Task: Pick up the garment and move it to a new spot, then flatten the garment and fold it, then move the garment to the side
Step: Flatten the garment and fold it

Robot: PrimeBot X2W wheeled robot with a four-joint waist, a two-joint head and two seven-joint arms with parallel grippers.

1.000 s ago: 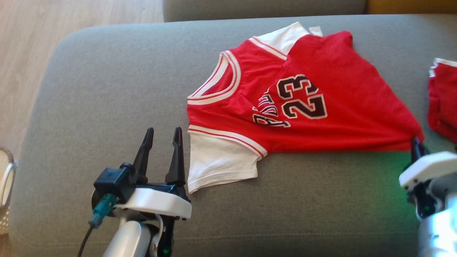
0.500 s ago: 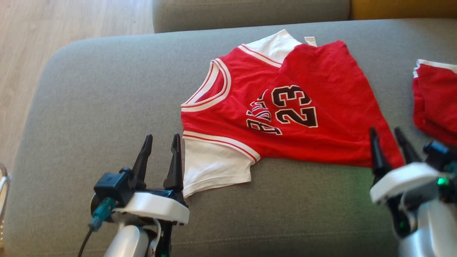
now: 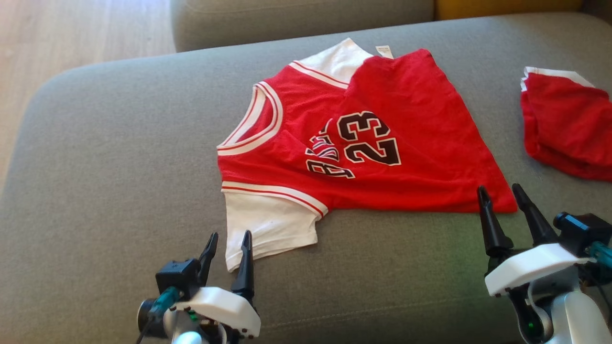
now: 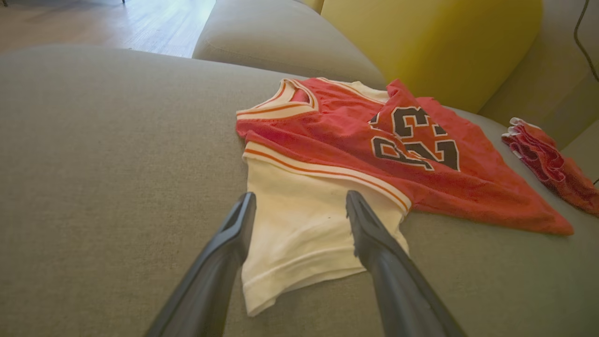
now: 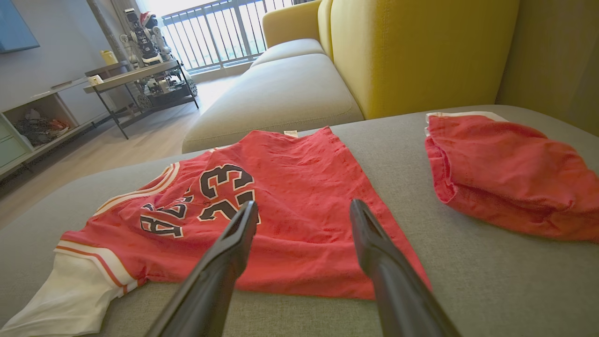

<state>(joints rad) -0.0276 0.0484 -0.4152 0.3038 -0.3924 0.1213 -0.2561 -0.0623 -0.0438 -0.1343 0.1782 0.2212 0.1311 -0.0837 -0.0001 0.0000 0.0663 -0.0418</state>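
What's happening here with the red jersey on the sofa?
A two-armed robot is working on a red number 23 jersey lying on a grey sofa cushion. The jersey is partly folded, with one side flapped over its front and a white sleeve spread out near the left tool. Both tools are open and hold nothing; the right tool is by the jersey's hem corner. Another red garment lies off to the right.

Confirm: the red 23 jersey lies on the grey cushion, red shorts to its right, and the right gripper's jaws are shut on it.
Wrong: the right gripper has its jaws open, holding nothing, as the right wrist view shows. The jersey lies on the grey cushion, red shorts to its right.
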